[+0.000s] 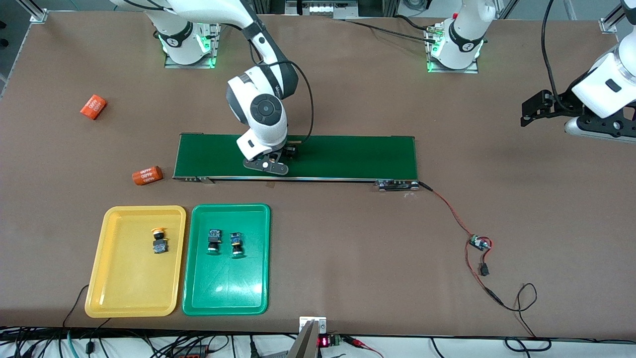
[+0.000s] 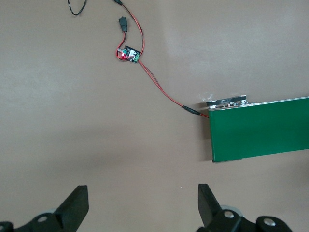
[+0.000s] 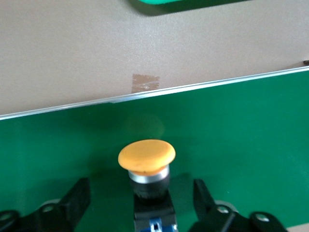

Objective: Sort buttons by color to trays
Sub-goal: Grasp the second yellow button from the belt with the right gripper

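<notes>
Brown matte tabletop [image 1: 348,238], two arm bases along the edge farthest from the front camera. Long dark-green conveyor belt [image 1: 348,154] lies across the middle.

Right gripper [image 3: 142,203] is down on the belt, toward the right arm's end of it. Fingers spread either side of a small push-button switch with black-and-blue body and yellow-orange mushroom cap [image 3: 146,157]; gaps show on both sides, so no contact visible yet.

Shallow yellow plastic tray [image 1: 102,258] sits near the tabletop edge closest to the front camera, at the right arm's end, and already holds one yellow-capped switch [image 1: 159,239]. Shallow green plastic tray [image 1: 258,258], just beside it, holds two switches [image 1: 213,240], [image 1: 237,243]; cap colour hard to read.

Left gripper [image 2: 142,208] hangs with fingers wide apart over bare tabletop off the belt's end, holding nothing; that arm waits.

Handling judgement: the switch looks light, rigid moulded plastic, not fragile. Cap is smooth and domed, likely slippery and wider than the neck. Best hold is across the flat sides of the squarish body below the metal collar, fingers squared to those faces. Belt surface may drag a little on lift.

Two orange cylinders [image 1: 93,107], [image 1: 147,175] lie off the belt's end, not part of the sort.
</notes>
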Available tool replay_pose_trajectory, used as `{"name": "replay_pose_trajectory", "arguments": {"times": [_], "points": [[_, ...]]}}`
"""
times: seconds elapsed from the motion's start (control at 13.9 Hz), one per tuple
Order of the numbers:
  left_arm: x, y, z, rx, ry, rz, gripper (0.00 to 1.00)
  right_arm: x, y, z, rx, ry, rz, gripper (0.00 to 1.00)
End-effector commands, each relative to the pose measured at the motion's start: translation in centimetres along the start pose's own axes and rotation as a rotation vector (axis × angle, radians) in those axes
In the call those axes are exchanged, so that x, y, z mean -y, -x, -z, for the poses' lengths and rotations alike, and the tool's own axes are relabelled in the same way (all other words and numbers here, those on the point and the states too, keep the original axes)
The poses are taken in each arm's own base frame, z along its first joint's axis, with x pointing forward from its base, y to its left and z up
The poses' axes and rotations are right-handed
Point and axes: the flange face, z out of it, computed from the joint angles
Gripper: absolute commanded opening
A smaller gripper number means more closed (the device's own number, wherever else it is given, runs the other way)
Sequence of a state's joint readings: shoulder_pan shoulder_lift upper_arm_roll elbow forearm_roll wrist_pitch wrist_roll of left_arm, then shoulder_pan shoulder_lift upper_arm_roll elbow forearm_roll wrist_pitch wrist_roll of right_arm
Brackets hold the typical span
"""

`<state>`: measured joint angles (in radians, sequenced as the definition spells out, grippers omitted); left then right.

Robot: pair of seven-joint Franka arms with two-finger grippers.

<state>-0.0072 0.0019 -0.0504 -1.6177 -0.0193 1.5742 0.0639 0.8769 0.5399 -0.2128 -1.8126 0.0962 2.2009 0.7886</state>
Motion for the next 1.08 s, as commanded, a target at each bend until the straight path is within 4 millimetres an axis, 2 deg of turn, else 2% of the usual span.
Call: {"name": "replay_pose_trajectory", "arguments": {"times": [0.0,0.22,0.36,0.5,0.58,0.65,0.79,1.01], "points": [[-0.3,0.4,0.2,-0.012,0.007,-0.001,1.00,0.1,-0.1,0.1,0.000,-0.013,-0.025,0.17],[-0.3,0.4,0.2,-0.010,0.007,-0.001,1.00,-0.1,-1.1,2.3,-0.015,-0.037,-0.042,0.06],[-0.5,0.4,0.2,-0.010,0.007,-0.004,1.00,0.1,-2.1,4.3,-0.033,-0.058,-0.061,0.06],[-0.5,0.4,0.2,-0.010,0.005,-0.004,1.00,-1.1,-5.0,6.8,-0.055,-0.088,-0.100,0.06],[-0.5,0.4,0.2,-0.010,0.005,-0.004,1.00,-2.6,-6.9,8.0,-0.059,-0.093,-0.127,0.06],[-0.5,0.4,0.2,-0.010,0.004,-0.004,1.00,-4.5,-9.2,8.3,-0.059,-0.066,-0.146,0.03],[-0.5,0.3,0.2,-0.012,0.002,-0.006,1.00,-9.5,-14.7,8.0,-0.080,-0.049,-0.143,0.03],[-0.6,0.3,0.2,-0.012,0.002,-0.007,1.00,-18.0,-20.9,6.9,-0.090,-0.025,-0.033,0.03]]}}
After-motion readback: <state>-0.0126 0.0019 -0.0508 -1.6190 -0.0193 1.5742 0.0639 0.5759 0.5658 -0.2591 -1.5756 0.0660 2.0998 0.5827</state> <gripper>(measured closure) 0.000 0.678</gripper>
